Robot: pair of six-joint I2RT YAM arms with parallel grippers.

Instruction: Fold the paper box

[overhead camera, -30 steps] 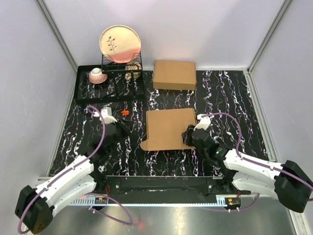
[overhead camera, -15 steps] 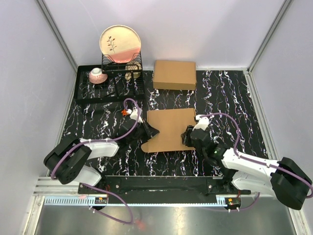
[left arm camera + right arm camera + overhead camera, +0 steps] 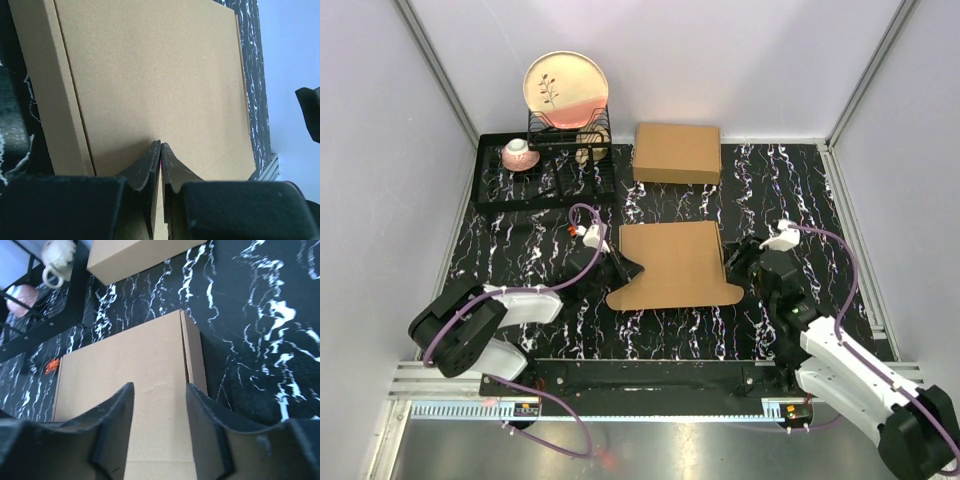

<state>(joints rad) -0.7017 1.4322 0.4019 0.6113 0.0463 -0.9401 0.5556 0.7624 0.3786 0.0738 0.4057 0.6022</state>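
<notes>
The paper box (image 3: 675,265) lies in the middle of the table, a partly folded brown cardboard box with a rounded tab at its near right corner. My left gripper (image 3: 625,270) is at its left edge, shut. In the left wrist view the fingertips (image 3: 160,146) meet over the paper box (image 3: 150,75), with nothing between them. My right gripper (image 3: 743,262) is open and empty just off the right edge. In the right wrist view its jaws (image 3: 160,390) stand apart above the paper box (image 3: 125,365).
A made-up brown cardboard box (image 3: 677,152) sits at the back; it also shows in the right wrist view (image 3: 140,255). A black dish rack (image 3: 545,180) at back left holds a plate (image 3: 566,88) and a cup (image 3: 519,153). A small orange thing (image 3: 576,229) lies near the box's left.
My left arm swung right to the box's left edge and shut. My right gripper let go of the right edge and drew back to the right. The box's right tab now lies flat.
</notes>
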